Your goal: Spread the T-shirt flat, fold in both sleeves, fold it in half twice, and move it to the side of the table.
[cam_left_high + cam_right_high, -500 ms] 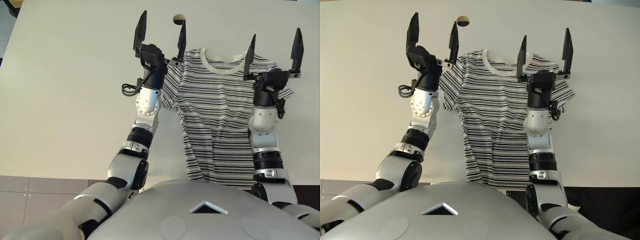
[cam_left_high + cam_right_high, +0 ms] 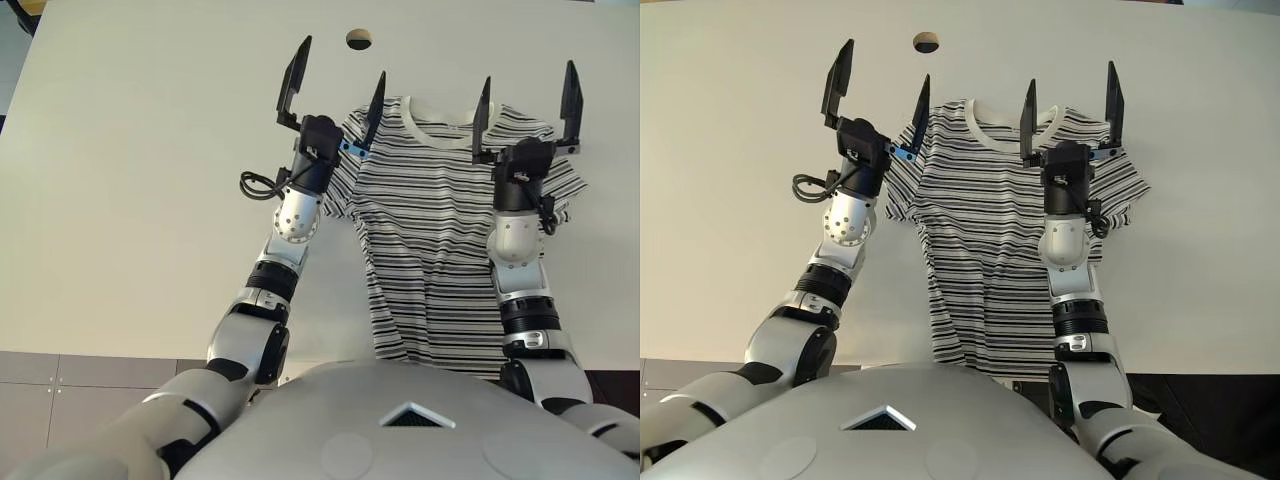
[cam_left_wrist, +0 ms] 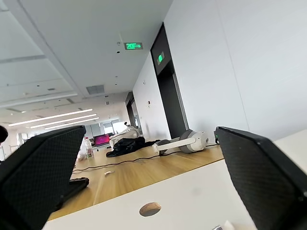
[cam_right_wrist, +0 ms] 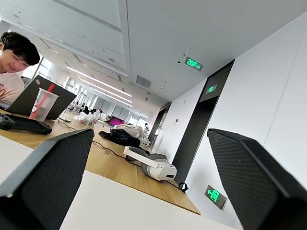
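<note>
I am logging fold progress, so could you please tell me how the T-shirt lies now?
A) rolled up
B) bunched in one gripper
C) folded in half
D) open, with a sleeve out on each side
D: the T-shirt lies open on the table with a sleeve out on each side, and the left gripper and right gripper have open fingers holding nothing.

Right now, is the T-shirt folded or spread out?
Spread out, not folded. The T-shirt lies front up on the table with both sleeves out to the sides; its body is slightly rumpled.
</note>
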You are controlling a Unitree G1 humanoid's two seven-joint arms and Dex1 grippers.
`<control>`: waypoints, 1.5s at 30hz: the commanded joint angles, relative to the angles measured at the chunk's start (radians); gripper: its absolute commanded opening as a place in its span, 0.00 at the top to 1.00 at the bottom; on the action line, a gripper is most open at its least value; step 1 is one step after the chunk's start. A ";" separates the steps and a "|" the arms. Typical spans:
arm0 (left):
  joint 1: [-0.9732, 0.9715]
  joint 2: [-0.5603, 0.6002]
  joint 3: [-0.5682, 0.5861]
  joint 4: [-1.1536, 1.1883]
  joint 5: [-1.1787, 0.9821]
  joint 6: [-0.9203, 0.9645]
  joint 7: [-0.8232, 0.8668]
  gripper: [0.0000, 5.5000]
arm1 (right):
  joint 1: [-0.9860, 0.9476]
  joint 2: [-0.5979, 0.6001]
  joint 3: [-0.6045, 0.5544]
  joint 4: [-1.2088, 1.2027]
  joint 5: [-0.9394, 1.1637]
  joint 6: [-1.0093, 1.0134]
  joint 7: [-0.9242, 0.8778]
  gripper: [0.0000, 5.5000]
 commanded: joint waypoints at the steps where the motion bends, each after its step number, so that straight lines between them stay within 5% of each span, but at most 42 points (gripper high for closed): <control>1: 0.008 0.021 -0.001 0.014 0.041 -0.002 0.048 0.09 | -0.036 0.002 0.012 0.048 -0.015 -0.016 -0.009 0.20; 18: -0.022 0.069 -0.046 0.042 0.149 0.063 0.123 0.09 | -0.077 -0.005 0.017 0.104 -0.019 -0.035 -0.006 0.20; 25: -0.114 0.291 -0.243 0.001 0.522 0.229 0.117 0.09 | -0.027 -0.082 -0.022 -0.028 -0.067 0.006 -0.005 0.20; 31: -0.299 0.342 -0.439 0.159 0.745 0.362 0.137 0.09 | 0.038 -0.134 -0.081 -0.178 -0.117 0.053 -0.018 0.20; 37: -0.361 0.397 -0.552 0.230 0.787 0.345 0.065 0.09 | 0.146 -0.164 -0.086 -0.343 -0.171 0.112 0.022 0.20; 45: -0.445 0.355 -0.568 0.406 0.737 0.396 0.149 0.09 | 0.155 -0.182 -0.051 -0.360 -0.211 0.179 0.056 0.20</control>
